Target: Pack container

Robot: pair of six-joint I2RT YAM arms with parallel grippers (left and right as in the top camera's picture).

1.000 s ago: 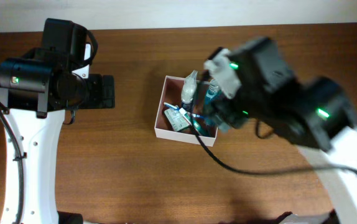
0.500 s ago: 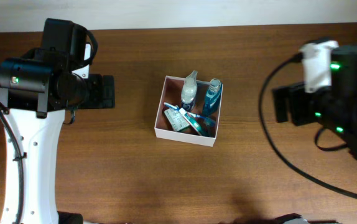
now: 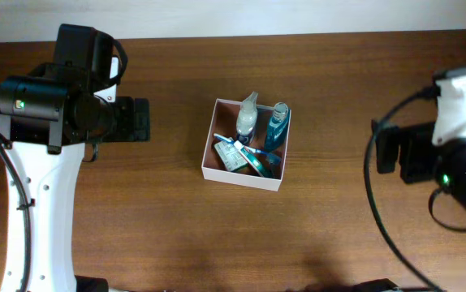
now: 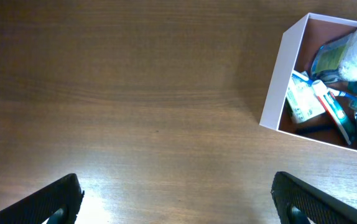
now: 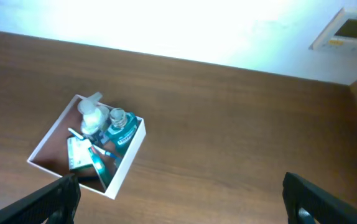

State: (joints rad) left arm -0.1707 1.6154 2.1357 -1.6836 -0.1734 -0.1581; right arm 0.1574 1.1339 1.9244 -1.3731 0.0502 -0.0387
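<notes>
The container (image 3: 210,151) is a square white-walled box with a pinkish-brown inside at the table's middle. It holds a clear bottle (image 3: 247,116), a blue bottle (image 3: 276,123), a packet (image 3: 230,156) and a tube. It also shows in the left wrist view (image 4: 278,87) and in the right wrist view (image 5: 53,138). My left gripper (image 4: 177,198) is open and empty over bare table left of the container. My right gripper (image 5: 185,196) is open and empty, well to the right of the container. In the overhead view the fingers are hidden under the arms.
The left arm (image 3: 54,105) stands at the table's left, the right arm (image 3: 452,162) at its right edge. A white wall with a small panel (image 5: 346,28) lies beyond the table's far edge.
My right arm has pulled away from over the container to the table's right side. The container and its contents have stayed put. The left arm has not moved.
</notes>
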